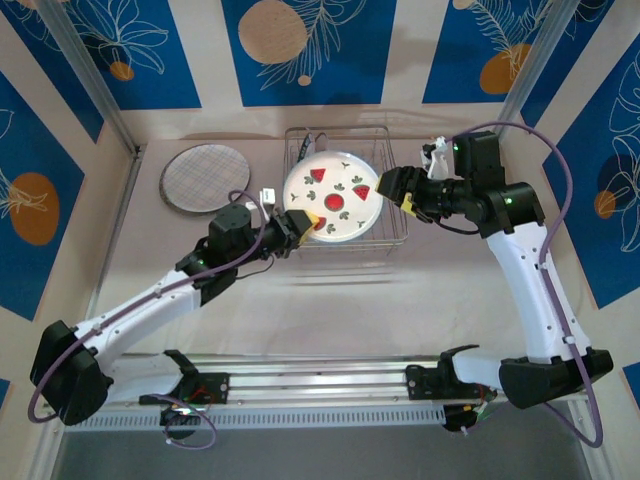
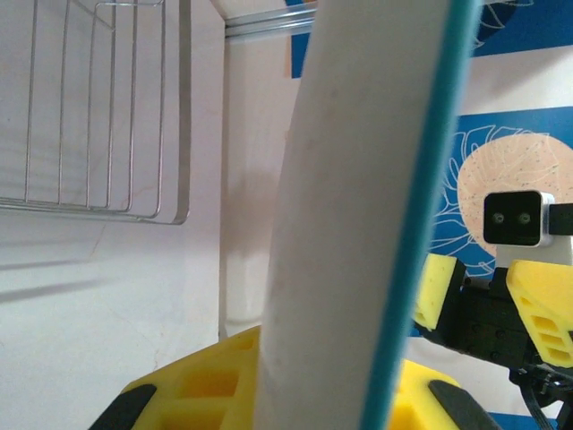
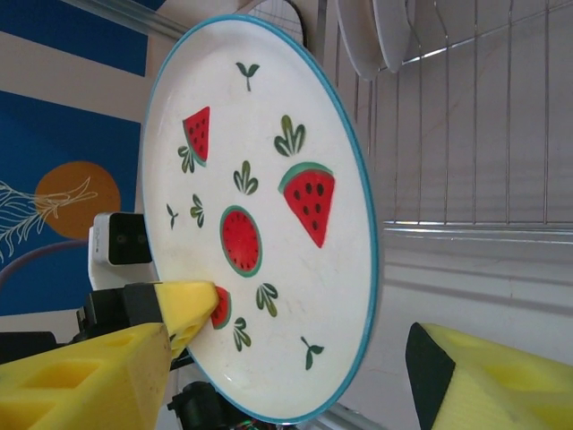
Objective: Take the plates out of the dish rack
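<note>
A white plate (image 1: 335,195) with red watermelon and green leaf motifs and a teal rim hangs over the dish rack (image 1: 385,140), a silver wire basket at the back middle. My left gripper (image 1: 303,222) is shut on its lower-left rim; in the left wrist view the plate's edge (image 2: 358,224) runs up between the yellow fingers (image 2: 197,385). My right gripper (image 1: 398,190) stands open at the plate's right rim, its fingers (image 3: 483,381) either side of the rim without touching. More pale plates (image 3: 380,36) stand in the rack's slots (image 3: 466,134).
A checked grey plate (image 1: 205,178) lies flat on the table left of the rack. Blue-patterned walls close in the back and sides. A metal rail (image 1: 320,385) runs along the near edge between the arm bases.
</note>
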You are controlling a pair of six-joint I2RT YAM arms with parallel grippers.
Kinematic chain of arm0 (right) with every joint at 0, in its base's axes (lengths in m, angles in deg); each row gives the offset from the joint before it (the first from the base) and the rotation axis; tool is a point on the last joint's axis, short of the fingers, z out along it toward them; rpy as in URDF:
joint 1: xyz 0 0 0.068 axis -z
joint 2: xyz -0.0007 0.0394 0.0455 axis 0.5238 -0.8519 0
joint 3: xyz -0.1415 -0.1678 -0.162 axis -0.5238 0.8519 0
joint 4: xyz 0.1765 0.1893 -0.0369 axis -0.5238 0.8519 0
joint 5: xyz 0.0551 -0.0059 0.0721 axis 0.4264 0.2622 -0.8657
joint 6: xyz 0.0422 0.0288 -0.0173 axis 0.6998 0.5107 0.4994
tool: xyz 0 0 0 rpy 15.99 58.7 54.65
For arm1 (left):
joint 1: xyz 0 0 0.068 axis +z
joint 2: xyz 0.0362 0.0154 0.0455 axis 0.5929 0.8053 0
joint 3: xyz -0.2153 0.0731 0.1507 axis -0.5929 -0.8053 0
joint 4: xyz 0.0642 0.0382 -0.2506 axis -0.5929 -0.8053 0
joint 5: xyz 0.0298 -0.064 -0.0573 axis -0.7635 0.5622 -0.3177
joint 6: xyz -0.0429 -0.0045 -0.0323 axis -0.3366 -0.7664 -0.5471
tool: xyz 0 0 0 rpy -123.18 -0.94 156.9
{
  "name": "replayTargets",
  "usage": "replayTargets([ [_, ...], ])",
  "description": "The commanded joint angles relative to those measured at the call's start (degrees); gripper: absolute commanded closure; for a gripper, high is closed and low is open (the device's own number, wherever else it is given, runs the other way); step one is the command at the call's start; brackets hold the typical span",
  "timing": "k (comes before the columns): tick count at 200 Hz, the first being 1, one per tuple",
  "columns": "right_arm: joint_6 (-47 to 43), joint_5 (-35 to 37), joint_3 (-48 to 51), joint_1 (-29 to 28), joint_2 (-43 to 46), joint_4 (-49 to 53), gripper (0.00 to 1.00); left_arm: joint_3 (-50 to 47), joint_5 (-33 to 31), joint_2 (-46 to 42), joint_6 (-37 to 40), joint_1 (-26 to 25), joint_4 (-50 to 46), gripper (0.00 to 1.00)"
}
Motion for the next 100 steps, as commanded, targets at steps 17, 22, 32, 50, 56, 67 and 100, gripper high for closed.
replayTargets([
  [17, -1.9, 5.8, -2.1, -1.3, 1.3, 1.7, 0.29, 1.4, -2.7, -5.4, 2.6, 1.3, 6.0, 1.0],
  [22, -1.9, 6.4, -2.2, -1.5, 1.4, 1.5, 0.29, 1.3, -2.8, -5.8, 2.7, 1.5, 5.7, 1.0],
  [32, -1.9, 7.5, -2.4, -1.8, 1.8, 1.2, 0.29, 1.0, -3.1, -6.5, 2.7, 2.0, 5.3, 1.0],
  [50, -2.2, 9.5, -2.9, -2.4, 2.3, 0.6, 0.29, 0.6, -3.1, -7.9, 2.7, 3.5, 4.5, 1.0],
  [56, -2.4, 10.2, -3.1, -2.9, 2.5, 0.3, 0.29, 0.5, -2.9, -8.4, 2.7, 4.1, 4.1, 1.0],
  [67, -3.0, 11.3, -3.5, -3.5, 2.7, -0.1, 0.29, 0.5, -2.2, -9.2, 2.8, 5.5, 3.3, 1.0],
  [100, -5.4, 13.6, -4.3, -6.2, 3.4, -2.4, 0.29, -0.4, -0.6, -12.6, 3.2, 10.2, -0.4, 1.0],
])
